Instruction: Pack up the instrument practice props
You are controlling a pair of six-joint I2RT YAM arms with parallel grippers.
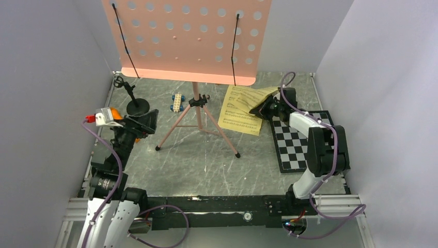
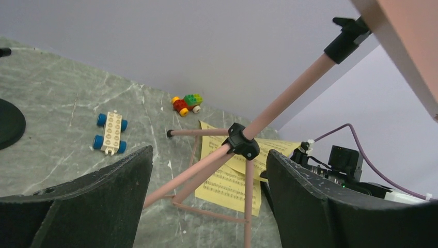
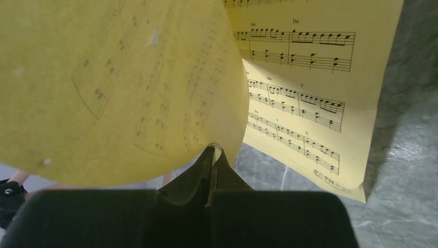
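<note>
The tall pink perforated music stand [image 1: 191,36] stands on its tripod [image 1: 199,116] at the table's middle back. Yellow sheet-music pages [image 1: 238,116] lie to its right. My right gripper [image 1: 262,108] is shut on the edge of one page [image 3: 119,77], which curls up above a second page lying flat [image 3: 304,88]. My left gripper [image 1: 146,122] is open and empty, facing the tripod hub [image 2: 243,142] from the left. The black round-based mic stand [image 1: 138,107] stands just behind it. The orange microphone [image 1: 118,112] shows partly behind my left wrist.
A white and blue block car [image 1: 177,102] sits left of the tripod; it also shows in the left wrist view [image 2: 111,133], with a red, green and yellow car [image 2: 187,103] nearer the back wall. The chessboard [image 1: 297,147] lies under my right arm. Walls enclose three sides.
</note>
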